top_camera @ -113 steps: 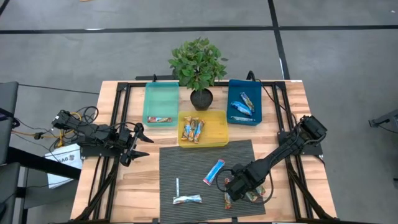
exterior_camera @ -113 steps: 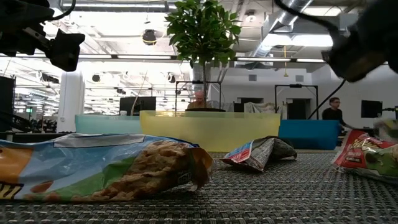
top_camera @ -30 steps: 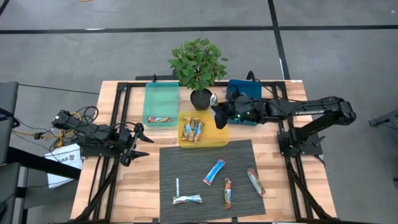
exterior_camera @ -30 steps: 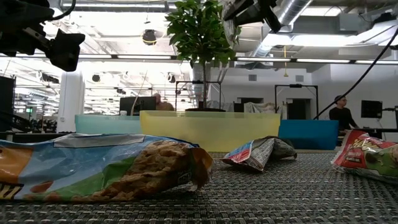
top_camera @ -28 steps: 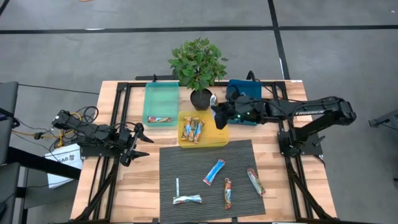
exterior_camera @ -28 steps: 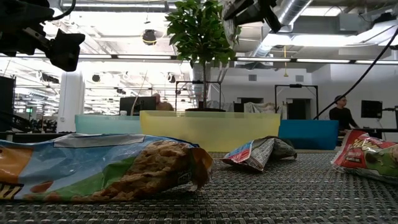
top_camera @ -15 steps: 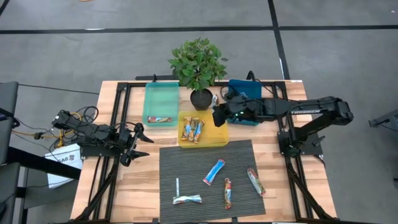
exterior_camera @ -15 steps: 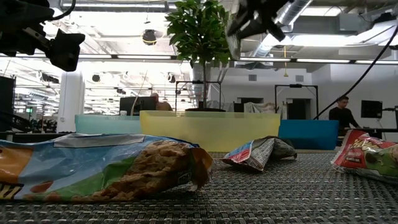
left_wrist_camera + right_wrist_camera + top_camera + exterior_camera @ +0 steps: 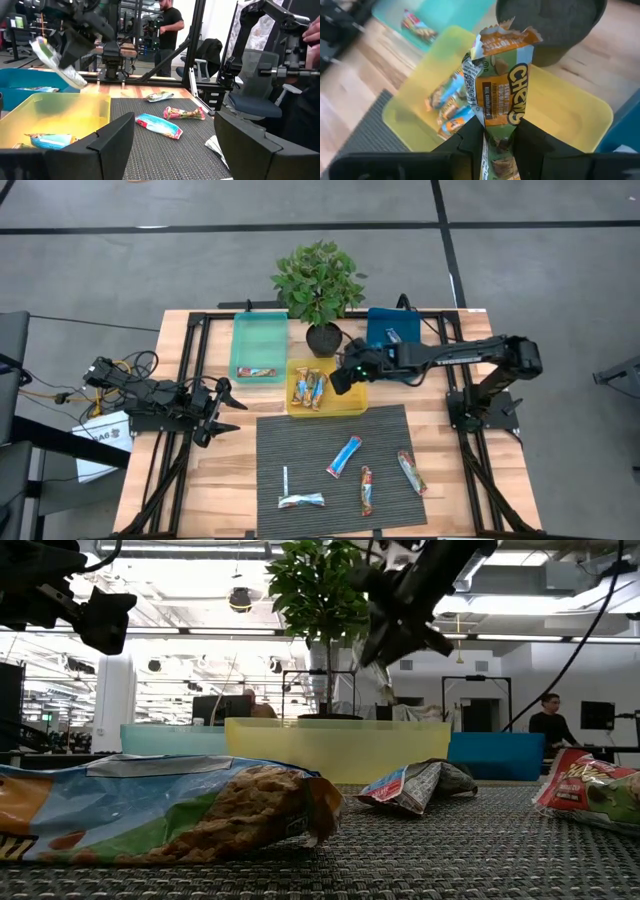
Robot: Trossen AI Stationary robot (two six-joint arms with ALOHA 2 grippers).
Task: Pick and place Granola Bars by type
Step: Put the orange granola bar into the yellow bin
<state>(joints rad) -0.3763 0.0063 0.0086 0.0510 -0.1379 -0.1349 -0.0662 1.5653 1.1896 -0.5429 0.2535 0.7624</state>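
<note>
My right gripper (image 9: 345,373) hovers over the yellow bin (image 9: 352,405), at its right far part, shut on a green-orange granola bar (image 9: 502,90). The left wrist view shows that bar (image 9: 57,62) slanting down below the gripper. More green-orange bars (image 9: 310,388) lie in the yellow bin. A red bar (image 9: 257,372) lies in the teal bin (image 9: 258,330). On the dark mat lie a blue bar (image 9: 344,456), two red bars (image 9: 366,490) (image 9: 410,472) and a pale multicoloured bar (image 9: 301,500). My left gripper (image 9: 225,408) waits open at the table's left side. My right gripper pinches the green-orange bar near its middle between its two fingers (image 9: 472,142). The fingers come slanting down from the table's right and far side. The bar is lifted clear above the yellow bin, and its orange crimped end points up toward the plant.
A potted plant (image 9: 320,290) stands just behind the yellow bin, close to my right gripper. The blue bin (image 9: 385,330) lies partly under the right arm. A thin white stick (image 9: 285,480) lies on the mat (image 9: 300,440). People stand beyond the table (image 9: 170,25).
My right gripper, still shut on the green-orange bar, has come down and tipped lower over the yellow bin, shifting slightly toward the table's left and near edge. The bar now hangs closer above the bin. The left arm has kept still.
</note>
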